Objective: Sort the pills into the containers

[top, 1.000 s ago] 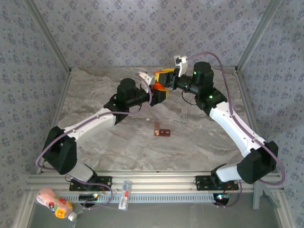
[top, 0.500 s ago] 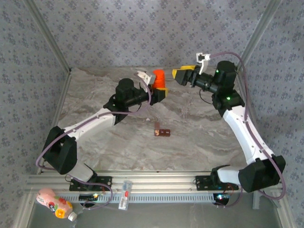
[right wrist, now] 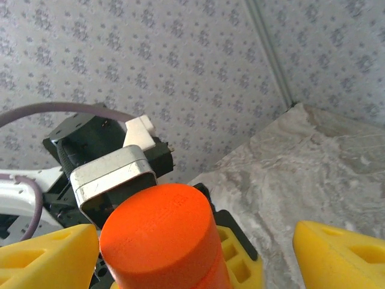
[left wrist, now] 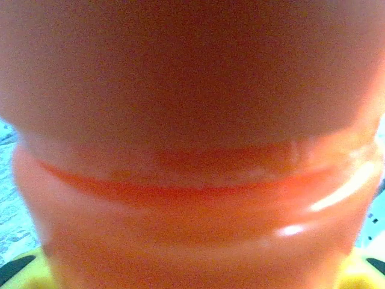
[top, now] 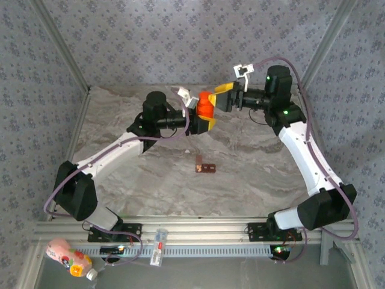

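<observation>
The containers (top: pixel 205 168), a small dark reddish-brown strip of square compartments, lie flat on the tabletop (top: pixel 150 174) near its middle, between my two arms and nearer my bases than either claw. Both claws are well apart from the strip, up toward the far wall. The strip is too small in the top view for me to tell what sits in its compartments.

My left claw (top: pixel 203 118) is clamped on the orange bottle (top: pixel 206 105) and holds it upright above the far part of the tabletop, its yellow fingers pressed to the lower body. From my left wrist the bottle (left wrist: pixel 192 180) is a blurred orange wall right against the lens, with a yellow fingertip (left wrist: pixel 24 271) at the bottom corner.

My right claw (top: pixel 224 96) reaches in from the right at the height of the bottle's top, and its jaws stand wide apart. From my right wrist the bottle's round cap (right wrist: pixel 159 235) sits between my two yellow fingers (right wrist: pixel 340 253). The right-hand finger is clear of the cap, with tabletop showing between them. The left-hand one is just beside it, and I cannot tell if it touches. Behind the cap is my left wrist's silver camera housing (right wrist: pixel 114 177).

Off the tabletop, by the near left corner, lies a pink bottle (top: pixel 69 257).
</observation>
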You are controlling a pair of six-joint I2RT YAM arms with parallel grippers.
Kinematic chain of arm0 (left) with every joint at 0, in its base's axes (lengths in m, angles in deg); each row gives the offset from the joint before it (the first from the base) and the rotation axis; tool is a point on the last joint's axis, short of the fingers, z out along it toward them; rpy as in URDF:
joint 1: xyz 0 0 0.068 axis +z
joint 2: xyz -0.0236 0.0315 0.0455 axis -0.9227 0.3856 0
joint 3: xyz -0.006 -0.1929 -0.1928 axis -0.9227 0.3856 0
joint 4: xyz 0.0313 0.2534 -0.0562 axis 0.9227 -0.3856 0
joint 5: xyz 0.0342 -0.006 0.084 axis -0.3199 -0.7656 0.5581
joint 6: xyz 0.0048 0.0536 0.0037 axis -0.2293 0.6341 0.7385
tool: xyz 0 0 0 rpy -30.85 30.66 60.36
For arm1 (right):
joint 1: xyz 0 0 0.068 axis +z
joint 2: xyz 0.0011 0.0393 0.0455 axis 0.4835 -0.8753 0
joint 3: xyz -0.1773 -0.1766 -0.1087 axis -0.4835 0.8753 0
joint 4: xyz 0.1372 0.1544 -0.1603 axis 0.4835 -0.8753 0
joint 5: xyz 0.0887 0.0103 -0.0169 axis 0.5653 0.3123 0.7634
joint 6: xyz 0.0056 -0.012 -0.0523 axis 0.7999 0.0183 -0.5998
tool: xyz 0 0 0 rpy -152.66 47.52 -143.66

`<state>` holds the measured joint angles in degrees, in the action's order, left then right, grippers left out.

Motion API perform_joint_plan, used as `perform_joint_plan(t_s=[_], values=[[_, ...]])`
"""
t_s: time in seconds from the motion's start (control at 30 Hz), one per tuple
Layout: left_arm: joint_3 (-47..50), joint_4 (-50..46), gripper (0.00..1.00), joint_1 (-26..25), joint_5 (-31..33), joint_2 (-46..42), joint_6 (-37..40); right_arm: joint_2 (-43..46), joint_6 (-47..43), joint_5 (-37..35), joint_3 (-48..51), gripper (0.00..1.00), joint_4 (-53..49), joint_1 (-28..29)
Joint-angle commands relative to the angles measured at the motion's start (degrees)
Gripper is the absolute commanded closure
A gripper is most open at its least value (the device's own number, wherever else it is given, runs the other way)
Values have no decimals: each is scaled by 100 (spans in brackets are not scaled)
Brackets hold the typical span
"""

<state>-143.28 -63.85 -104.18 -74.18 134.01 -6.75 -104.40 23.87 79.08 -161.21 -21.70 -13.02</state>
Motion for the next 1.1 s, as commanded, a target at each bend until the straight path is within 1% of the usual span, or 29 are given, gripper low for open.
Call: perform_joint_plan(t_s=[0.0, 0.13, 0.23, 0.4, 0.5, 0.6, 0.7, 0.83, 0.93, 1.03, 1.07], values=[[-222, -85, 100, -16, -402, -74, 97, -65, -213, 245, -243, 15, -212, 109], [-242, -143, 100, -13, -426, -71, 126, -96, -222, 236, -245, 19, -212, 153], [-240, -141, 100, -12, -408, -69, 135, -120, -222, 269, -245, 25, -227, 171], [-254, -129, 100, -10, -350, -65, 143, -128, -240, 329, -221, 44, -262, 243], [-251, -112, 100, -6, -190, -79, 137, -102, -257, 237, -115, 50, -271, 339], [-183, 28, 100, -13, 208, -118, 62, -5, -277, -186, 131, 52, -233, 491], [-27, 330, 100, -27, 668, -168, -64, 101, -3, -912, 528, 56, 181, 672], [108, 535, 100, -161, 1287, -168, -61, 134, 427, -1942, 859, 56, 672, 978], [192, 622, 100, -315, 1843, -140, -6, 105, 602, -2546, 973, 56, 913, 1239], [347, 938, 100, -434, 2376, -82, -102, 34, 766, -2936, 1028, 57, 1121, 1384], [398, 1063, 100, -454, 2465, -61, -164, 1, 817, -2998, 1025, 56, 1170, 1397]])
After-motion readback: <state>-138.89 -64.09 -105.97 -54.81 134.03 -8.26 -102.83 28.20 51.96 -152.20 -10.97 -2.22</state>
